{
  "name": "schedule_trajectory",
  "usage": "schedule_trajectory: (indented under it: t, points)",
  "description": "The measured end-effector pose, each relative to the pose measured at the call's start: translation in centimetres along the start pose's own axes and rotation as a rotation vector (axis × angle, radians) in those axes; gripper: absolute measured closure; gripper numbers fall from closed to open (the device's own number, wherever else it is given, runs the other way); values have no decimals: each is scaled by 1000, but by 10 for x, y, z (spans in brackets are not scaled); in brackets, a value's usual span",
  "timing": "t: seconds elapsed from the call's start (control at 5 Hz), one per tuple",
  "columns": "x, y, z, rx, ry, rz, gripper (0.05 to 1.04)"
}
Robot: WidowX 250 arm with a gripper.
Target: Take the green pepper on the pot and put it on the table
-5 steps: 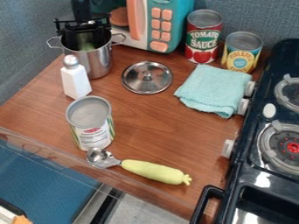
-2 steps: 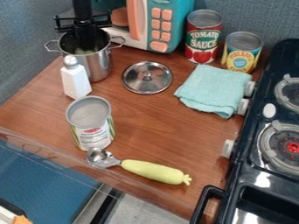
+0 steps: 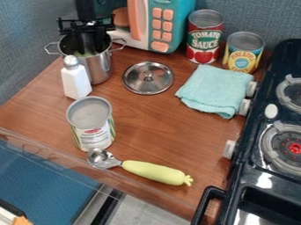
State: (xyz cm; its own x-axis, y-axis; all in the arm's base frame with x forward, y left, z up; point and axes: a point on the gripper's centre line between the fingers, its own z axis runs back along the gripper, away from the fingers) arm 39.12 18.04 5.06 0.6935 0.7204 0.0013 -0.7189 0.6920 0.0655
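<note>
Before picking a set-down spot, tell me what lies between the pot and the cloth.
The lid lies between the pot and the cloth, as the camera view shows.

2 cans (image 3: 204, 37) behind towel (image 3: 214, 90), shaker (image 3: 76, 81) before pot (image 3: 101, 66), pepper (image 3: 86, 55) apparently inside

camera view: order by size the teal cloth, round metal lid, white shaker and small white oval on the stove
1. teal cloth
2. round metal lid
3. white shaker
4. small white oval
</note>
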Motion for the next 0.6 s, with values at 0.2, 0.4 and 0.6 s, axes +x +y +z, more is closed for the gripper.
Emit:
schedule_trajectory:
  t: [0.2,0.4,0.6]
  points:
    - [1,1,-1,4,-6,11,123]
    - [2,2,-1,8,-7,22,77]
    - [2,2,-2,15,-7,29,83]
